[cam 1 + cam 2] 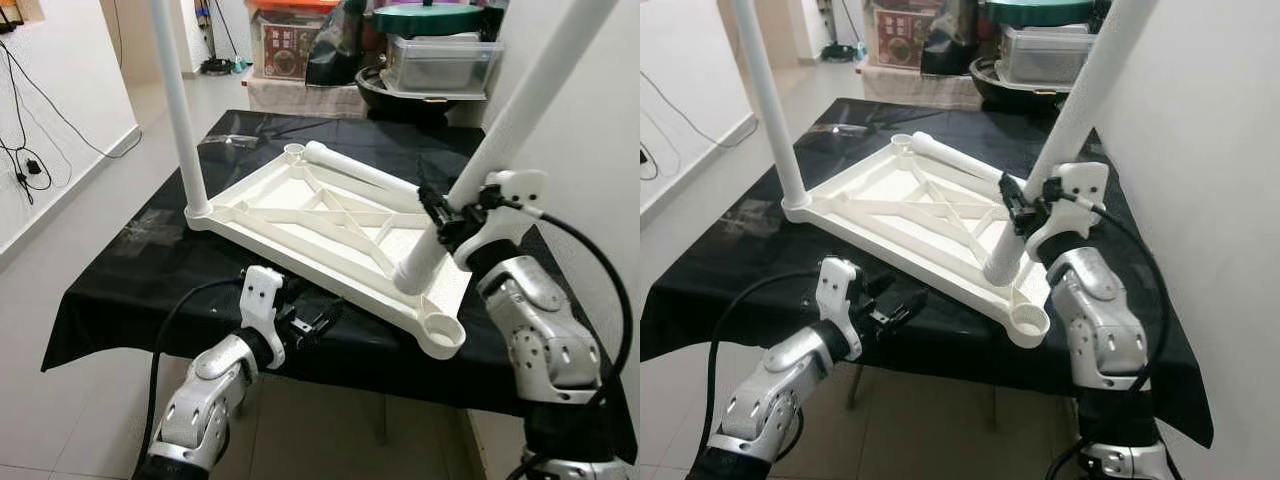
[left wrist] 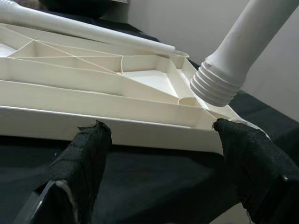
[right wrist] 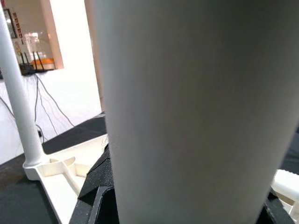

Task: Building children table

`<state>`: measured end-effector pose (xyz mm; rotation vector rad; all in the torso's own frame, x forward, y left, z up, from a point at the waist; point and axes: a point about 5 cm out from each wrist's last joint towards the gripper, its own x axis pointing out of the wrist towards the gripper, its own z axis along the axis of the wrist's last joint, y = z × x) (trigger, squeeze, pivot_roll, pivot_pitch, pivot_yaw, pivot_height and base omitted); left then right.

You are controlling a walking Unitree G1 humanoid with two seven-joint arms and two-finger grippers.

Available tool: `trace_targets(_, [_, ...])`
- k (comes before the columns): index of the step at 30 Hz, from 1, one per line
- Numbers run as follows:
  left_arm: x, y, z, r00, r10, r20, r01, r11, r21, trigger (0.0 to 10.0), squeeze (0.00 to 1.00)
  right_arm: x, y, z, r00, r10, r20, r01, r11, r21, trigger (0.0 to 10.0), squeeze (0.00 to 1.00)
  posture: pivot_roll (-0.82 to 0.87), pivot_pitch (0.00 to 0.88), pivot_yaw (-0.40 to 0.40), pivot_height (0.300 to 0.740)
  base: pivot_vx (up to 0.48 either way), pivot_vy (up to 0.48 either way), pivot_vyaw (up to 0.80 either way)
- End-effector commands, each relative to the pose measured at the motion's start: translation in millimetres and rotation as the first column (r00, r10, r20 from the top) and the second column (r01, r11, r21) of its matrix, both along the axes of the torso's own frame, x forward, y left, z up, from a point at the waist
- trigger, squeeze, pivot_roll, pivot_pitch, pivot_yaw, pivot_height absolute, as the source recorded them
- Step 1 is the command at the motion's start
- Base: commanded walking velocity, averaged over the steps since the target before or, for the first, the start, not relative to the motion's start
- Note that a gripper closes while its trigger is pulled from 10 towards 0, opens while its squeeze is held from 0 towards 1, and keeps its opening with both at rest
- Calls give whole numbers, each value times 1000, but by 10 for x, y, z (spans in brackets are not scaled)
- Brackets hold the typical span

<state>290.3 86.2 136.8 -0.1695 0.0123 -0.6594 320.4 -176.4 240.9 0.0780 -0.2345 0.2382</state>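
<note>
Your right gripper [image 1: 441,222] clamped a leg [image 1: 500,130] above the tabletop [image 1: 330,225]. Your left gripper [image 1: 312,322] waited open below its edge. That stiff, smooth leg probably needed a low grip.

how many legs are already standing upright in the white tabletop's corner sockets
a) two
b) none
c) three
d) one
d) One upright leg stands in the far left corner of the tabletop; the right tool holds a tilted leg above it, and a third leg lies flat.
</note>
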Motion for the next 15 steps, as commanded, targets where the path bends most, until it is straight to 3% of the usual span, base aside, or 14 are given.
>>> trace_targets(1, [-33, -14, -29, 1000, 3, 1, -3, 1000, 29, 10000, 0, -24, -2, 9, 1000, -12, 22, 12, 1000, -7, 10000, 0, 138, 0, -68, 740, 0, -480, 0])
trace_targets(7, [-98, -96, -102, 1000, 7, -8, -7, 998, 68, 10000, 0, -13, 0, 26, 999, -10, 51, 11, 1000, -5, 10000, 0, 136, 0, -69, 740, 0, -480, 0])
trace_targets(13, [-124, -101, -148, 999, 36, -14, -35, 996, 87, 10000, 0, -29, 24, 36, 997, 20, 69, -21, 1000, 15, 10000, 0, 138, 0, -71, 740, 0, 0, 0])
trace_targets(15, [-140, -104, -172, 998, 47, -29, -45, 996, 78, 10000, 0, -52, 92, 21, 992, 112, 57, -114, 993, 36, 10000, 0, 138, 0, -71, 740, 0, 0, 0])
